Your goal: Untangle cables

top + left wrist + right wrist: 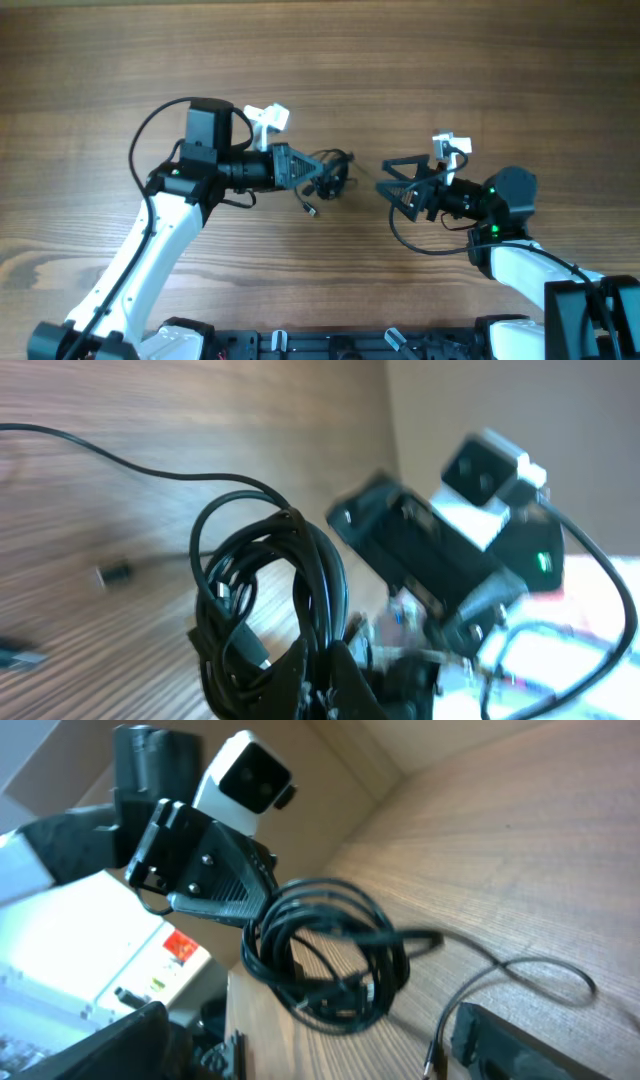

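Cables [338,172] — tangled bundle pinched in left tool [318,169]; right tool [396,186] spread, nearby. Step: right tool closing in. Next, likely — right takes loose strand.

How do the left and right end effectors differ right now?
The left end effector is shut on the cable tangle; the right end effector is open and holds nothing. The left end effector touches the tangle; the right end effector stands apart from it. Both face each other.

The cables [332,172] bunch at the left gripper [316,168], the right gripper [393,185] seemingly just apart.
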You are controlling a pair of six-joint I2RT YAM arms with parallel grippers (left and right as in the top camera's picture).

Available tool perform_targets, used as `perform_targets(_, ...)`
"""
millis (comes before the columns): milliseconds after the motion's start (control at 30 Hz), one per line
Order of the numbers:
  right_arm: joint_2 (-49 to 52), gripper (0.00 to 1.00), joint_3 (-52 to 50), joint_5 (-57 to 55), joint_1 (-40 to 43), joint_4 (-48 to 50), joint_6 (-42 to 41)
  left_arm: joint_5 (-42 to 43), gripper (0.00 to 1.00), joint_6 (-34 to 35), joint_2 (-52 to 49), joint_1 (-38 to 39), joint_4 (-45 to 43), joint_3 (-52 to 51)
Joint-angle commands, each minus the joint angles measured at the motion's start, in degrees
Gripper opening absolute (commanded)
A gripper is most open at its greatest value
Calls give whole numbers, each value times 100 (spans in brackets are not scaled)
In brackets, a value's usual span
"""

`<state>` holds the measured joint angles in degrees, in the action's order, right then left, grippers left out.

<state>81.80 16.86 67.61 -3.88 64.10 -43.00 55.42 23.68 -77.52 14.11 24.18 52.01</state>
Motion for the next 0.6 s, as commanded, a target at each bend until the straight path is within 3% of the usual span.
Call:
perform_targets(0, 17, 86, 2, 455, 31, 85, 820, 975, 4, -1005, -350, 407, 9, 39)
perform_targets(133, 17, 75, 2, 452, 31, -385, 2004, 973, 4, -1154, -621, 960, -11, 39)
perform_targets(333, 17, 53, 2, 1305, -120, -780, 2356, 1014, 5, -1128, -623, 1117, -411, 39)
perform_targets(367, 17, 45, 2, 1447, -186, -778, 2389, 1126, 5, -1128, -623, 1117, -501, 39)
perform_targets(400, 17, 15, 2, 1499, -267, -780, 2483, 1318, 6, -1128, -623, 1117, -662, 39)
perform_targets(433, 17, 9, 2, 1499, -321, -780, 2483, 1434, 6, -1128, -623, 1117, -776, 39)
perform_targets(500, 17, 22, 2, 1504, -426, -782, 2481, 1464, 7, -1126, -623, 1117, -857, 39)
perform_targets(567, 17, 25, 2, 1504, -507, -785, 2483, 1464, 7, -1126, -623, 1117, -855, 39)
